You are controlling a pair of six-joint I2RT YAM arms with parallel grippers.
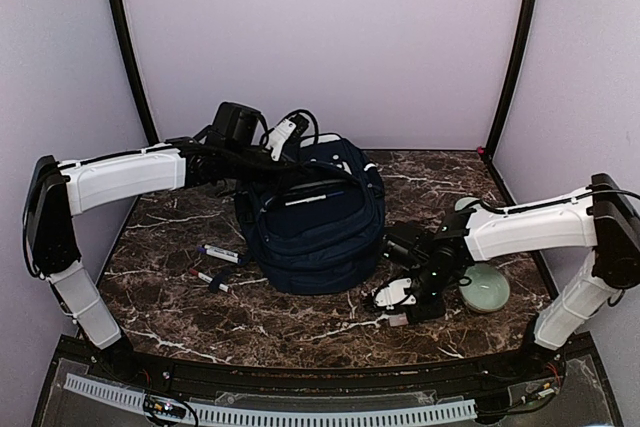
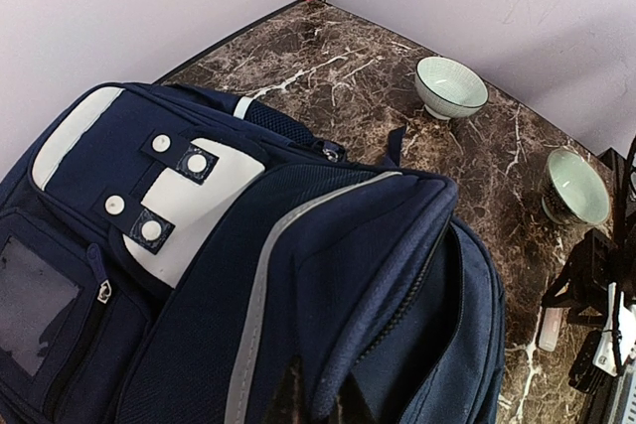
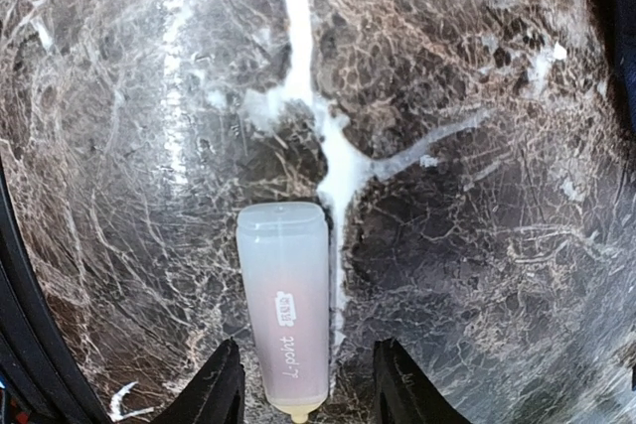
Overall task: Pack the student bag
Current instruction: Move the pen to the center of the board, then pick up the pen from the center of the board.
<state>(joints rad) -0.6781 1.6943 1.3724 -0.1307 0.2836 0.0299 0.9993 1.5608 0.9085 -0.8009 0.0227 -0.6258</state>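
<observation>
Pick step: right tool [image 3: 308, 384] open astride white tube [image 3: 285, 310], lower centre of wrist view, not touching it; left tool [image 2: 318, 404] pinches student bag [image 2: 298, 275] rim. Next: close squarely, lift.

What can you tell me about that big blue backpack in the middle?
The student bag is navy fabric with a pale stripe, a white patch with buckle tabs, and a zipped front pocket with a clear window. It sits on the marble table, main compartment unzipped and gaping. The left gripper pinches its opening's edge.
</observation>
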